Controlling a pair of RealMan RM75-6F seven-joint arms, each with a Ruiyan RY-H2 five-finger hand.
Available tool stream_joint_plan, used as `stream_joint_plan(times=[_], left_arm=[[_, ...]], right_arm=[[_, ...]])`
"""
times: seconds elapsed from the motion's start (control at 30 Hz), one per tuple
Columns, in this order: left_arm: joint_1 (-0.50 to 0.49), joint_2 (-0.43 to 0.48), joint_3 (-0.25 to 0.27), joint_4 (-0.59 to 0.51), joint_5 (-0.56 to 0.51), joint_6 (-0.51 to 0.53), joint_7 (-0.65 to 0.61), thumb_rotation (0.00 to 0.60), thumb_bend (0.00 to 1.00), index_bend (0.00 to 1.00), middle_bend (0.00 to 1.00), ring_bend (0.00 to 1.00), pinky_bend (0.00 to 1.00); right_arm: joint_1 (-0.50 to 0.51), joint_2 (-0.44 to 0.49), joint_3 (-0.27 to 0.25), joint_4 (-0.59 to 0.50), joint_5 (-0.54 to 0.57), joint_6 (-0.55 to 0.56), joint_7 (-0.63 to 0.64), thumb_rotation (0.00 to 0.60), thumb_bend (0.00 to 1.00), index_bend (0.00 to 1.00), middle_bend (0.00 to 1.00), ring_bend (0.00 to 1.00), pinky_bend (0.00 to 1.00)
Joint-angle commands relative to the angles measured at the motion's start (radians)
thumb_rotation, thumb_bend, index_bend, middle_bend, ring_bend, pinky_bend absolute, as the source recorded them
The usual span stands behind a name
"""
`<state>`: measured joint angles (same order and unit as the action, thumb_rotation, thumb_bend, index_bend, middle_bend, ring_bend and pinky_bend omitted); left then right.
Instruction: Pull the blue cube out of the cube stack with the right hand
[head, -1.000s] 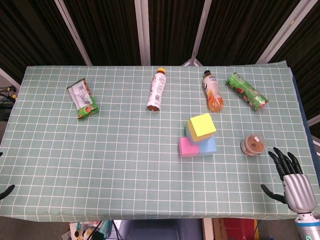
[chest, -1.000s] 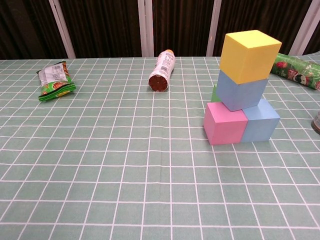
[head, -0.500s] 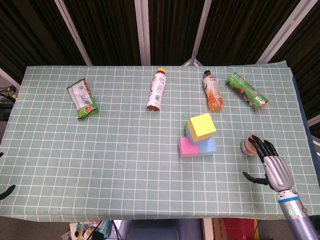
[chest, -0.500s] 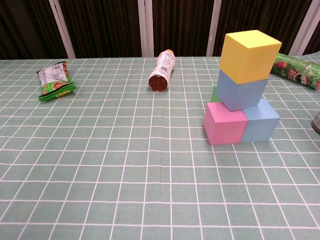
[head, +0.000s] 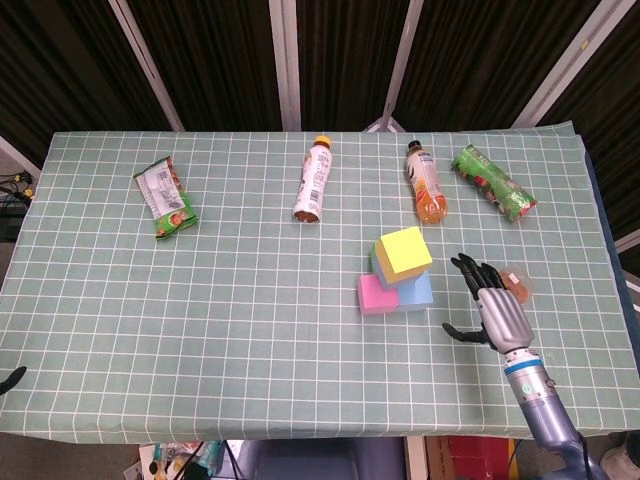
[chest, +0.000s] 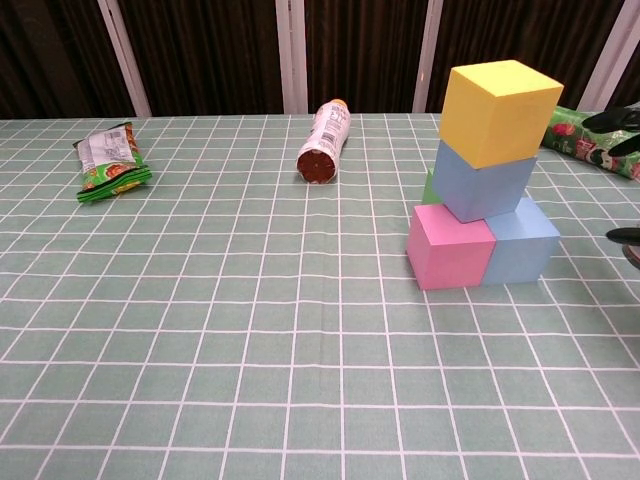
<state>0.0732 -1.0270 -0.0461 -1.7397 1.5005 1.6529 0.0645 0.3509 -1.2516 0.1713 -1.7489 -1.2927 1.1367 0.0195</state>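
The cube stack stands right of the table's centre. A yellow cube (head: 404, 250) (chest: 498, 110) tops a blue cube (chest: 482, 183), which rests on a pink cube (head: 376, 294) (chest: 449, 246) and a second blue cube (head: 418, 292) (chest: 522, 245). A green cube (chest: 431, 188) peeks out behind them. My right hand (head: 492, 308) hovers just right of the stack, fingers spread, holding nothing and apart from the cubes. Its fingertips (chest: 612, 120) show at the right edge of the chest view. Only a dark tip of my left hand (head: 10, 378) shows at the front left table edge.
A small brown-topped cup (head: 517, 283) sits partly hidden behind my right hand. At the back are an orange drink bottle (head: 427, 185), a green snack pack (head: 492, 182) and a lying bottle (head: 313, 182) (chest: 325, 142). A snack bag (head: 165, 200) lies at the far left.
My right hand has moved from the front right corner leftward and away from the edge, to beside the stack, passing over the cup. Its fingertips have entered the chest view. The cubes have not moved.
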Motion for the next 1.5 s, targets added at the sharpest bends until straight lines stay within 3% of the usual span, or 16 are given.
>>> stream_joint_plan(times=[0.03,0.4,0.7,1.03,1.5], left_arm=[[0.0,0.0,-0.001,0.0,-0.001,-0.001,0.0,0.6,0.15,0.18,0.02,0.0,0.0],[-0.002,0.001,-0.006,0.003,-0.012,-0.003,-0.006,0.6,0.15,0.18,0.02,0.0,0.0],[-0.008,-0.003,-0.011,0.002,-0.024,-0.014,0.008,0.6,0.15,0.18,0.02,0.0,0.0],[-0.012,-0.007,-0.014,-0.001,-0.036,-0.023,0.02,0.6,0.15,0.18,0.02,0.0,0.0],[-0.015,-0.011,-0.012,-0.005,-0.04,-0.028,0.037,0.6,0.15,0.18,0.02,0.0,0.0]], right_arm=[[0.03,-0.043,0.014,0.007,0.041,-0.027,-0.038,0.6,0.23,0.06,0.03,0.13,0.0],[0.106,-0.157,0.051,0.101,0.151,-0.079,-0.106,0.6,0.23,0.06,0.03,0.13,0.0],[0.142,-0.211,0.048,0.181,0.186,-0.114,-0.121,0.6,0.23,0.07,0.03,0.13,0.0],[0.153,-0.256,0.031,0.261,0.169,-0.11,-0.118,0.6,0.23,0.11,0.04,0.22,0.0],[0.165,-0.283,0.027,0.308,0.148,-0.107,-0.107,0.6,0.23,0.23,0.18,0.34,0.0]])
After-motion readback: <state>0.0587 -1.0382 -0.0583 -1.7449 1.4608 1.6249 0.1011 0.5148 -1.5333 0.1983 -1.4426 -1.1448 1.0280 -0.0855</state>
